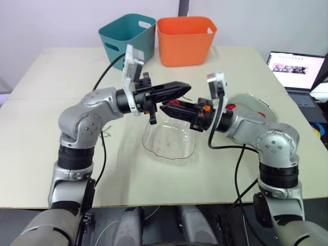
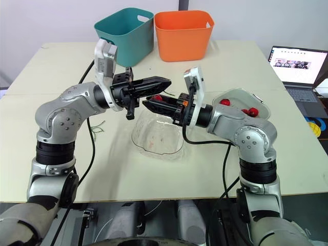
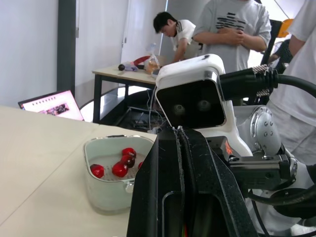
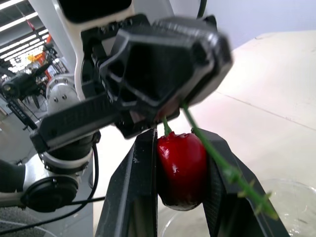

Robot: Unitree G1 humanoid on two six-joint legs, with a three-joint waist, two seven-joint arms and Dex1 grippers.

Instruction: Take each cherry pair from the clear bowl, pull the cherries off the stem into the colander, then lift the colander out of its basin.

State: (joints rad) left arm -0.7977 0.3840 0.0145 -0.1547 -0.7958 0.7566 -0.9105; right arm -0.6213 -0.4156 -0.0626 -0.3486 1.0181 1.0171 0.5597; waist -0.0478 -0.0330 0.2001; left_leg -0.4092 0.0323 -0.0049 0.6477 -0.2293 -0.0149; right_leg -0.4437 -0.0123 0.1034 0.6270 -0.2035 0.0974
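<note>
1. Head views.
   - Table (image 1: 46, 128) is carrying four containers.
   - Teal bin (image 1: 128, 33) and orange bin (image 1: 184, 36) are standing side by side at the far edge. Their insides are lying out of sight.
   - Bowl (image 1: 149, 149), clear plastic, is sitting mid-table and showing faint red smears on its floor.
   - Colander (image 2: 241, 92) is sitting to the bowl's right, just behind the right forearm, and holding several pulled cherries (image 2: 250, 111).
   - Left gripper (image 1: 187, 87) and right gripper (image 1: 164, 107) are meeting tip to tip above the bowl.
   - Laptop (image 1: 297, 69) is lying open beside the table, on the right.

2. Left wrist view.
   - The left gripper's fingers are pressing flat together with no gap. What they are pinching is hidden here.
   - Beyond them the colander is holding several red cherries, bunched toward one side.
   - People (image 3: 227, 29) are standing at a desk in the background.

3. Right wrist view.
   - The right gripper is clamping one cherry (image 4: 181, 168) between its two fingers.
   - Stem (image 4: 217, 155) is rising from that cherry into the left gripper's closed tips.
   - A second green branch is trailing free over the bowl's rim.
</note>
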